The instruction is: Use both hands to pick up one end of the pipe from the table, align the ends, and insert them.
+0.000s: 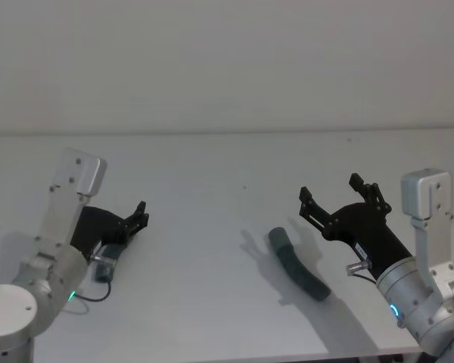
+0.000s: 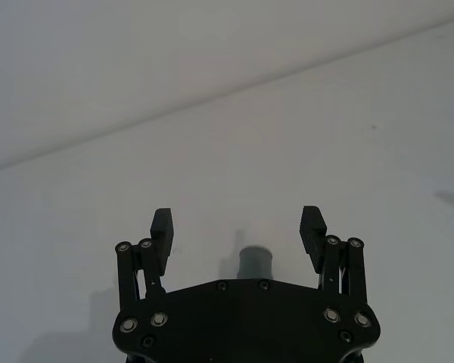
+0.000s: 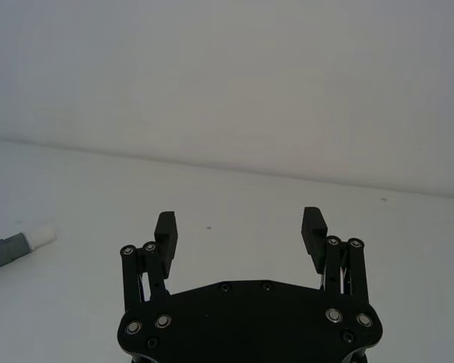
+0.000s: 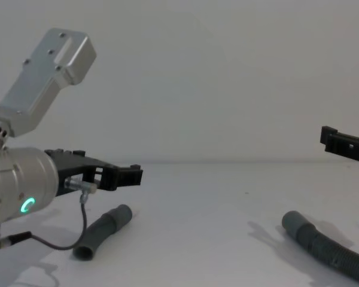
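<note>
Left gripper (image 2: 237,219) wide open, empty, hovering over short pipe (image 4: 105,230). Right gripper (image 1: 330,187) also open and empty above table (image 1: 212,166), just behind ribbed hose (image 1: 299,266). Risks: round hose may roll from closing fingers; cable (image 4: 83,209) beside short pipe could snag. Pieces lie well apart.

Left gripper (image 1: 138,218) hovers low over the table (image 1: 212,166) on its left side, fingers (image 2: 163,223) spread wide and aimed at the table's far edge; behind it, a silver wrist (image 4: 18,179) with a green ring light (image 4: 26,206). Right gripper (image 1: 330,187) hangs over the table's right side, higher off the surface than the left, jaws wide apart too, tilted up and in toward the table's middle.
</note>
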You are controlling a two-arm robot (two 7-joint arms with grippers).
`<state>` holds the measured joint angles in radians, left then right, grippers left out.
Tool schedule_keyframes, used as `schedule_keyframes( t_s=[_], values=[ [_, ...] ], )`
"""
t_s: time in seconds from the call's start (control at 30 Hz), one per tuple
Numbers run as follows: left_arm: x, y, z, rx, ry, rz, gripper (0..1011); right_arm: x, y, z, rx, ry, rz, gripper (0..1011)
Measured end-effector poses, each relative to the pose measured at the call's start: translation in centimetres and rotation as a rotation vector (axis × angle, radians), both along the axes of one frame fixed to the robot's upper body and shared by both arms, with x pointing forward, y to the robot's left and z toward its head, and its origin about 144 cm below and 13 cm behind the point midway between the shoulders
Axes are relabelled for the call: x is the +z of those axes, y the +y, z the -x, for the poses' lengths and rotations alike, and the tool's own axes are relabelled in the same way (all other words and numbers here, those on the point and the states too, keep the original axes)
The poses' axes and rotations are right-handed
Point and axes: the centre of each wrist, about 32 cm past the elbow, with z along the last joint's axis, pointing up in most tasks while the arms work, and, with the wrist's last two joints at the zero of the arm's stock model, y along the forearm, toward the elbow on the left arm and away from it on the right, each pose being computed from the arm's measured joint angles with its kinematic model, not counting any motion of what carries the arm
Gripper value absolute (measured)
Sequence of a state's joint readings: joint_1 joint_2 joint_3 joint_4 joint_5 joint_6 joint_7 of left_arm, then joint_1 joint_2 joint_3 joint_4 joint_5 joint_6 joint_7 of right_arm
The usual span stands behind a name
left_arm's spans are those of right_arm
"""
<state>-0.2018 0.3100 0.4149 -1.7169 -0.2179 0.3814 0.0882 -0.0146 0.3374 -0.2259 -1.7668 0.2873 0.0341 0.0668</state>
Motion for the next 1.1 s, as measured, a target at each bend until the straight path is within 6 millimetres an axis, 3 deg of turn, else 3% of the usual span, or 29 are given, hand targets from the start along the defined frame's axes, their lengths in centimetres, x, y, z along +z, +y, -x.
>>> schedule_keyframes(
  t_s=[0.57, 1.1],
  values=[
    [0.9, 2.6, 1.1, -0.053, 0.119, 0.004, 1001, 0.0, 0.0, 0.0, 0.0, 0.0, 0.0, 1000],
    [0.4, 4.1, 0.3, -0.112, 0.195, -0.006, 1001, 0.0, 0.0, 0.0, 0.0, 0.0, 0.0, 1000]
  ],
)
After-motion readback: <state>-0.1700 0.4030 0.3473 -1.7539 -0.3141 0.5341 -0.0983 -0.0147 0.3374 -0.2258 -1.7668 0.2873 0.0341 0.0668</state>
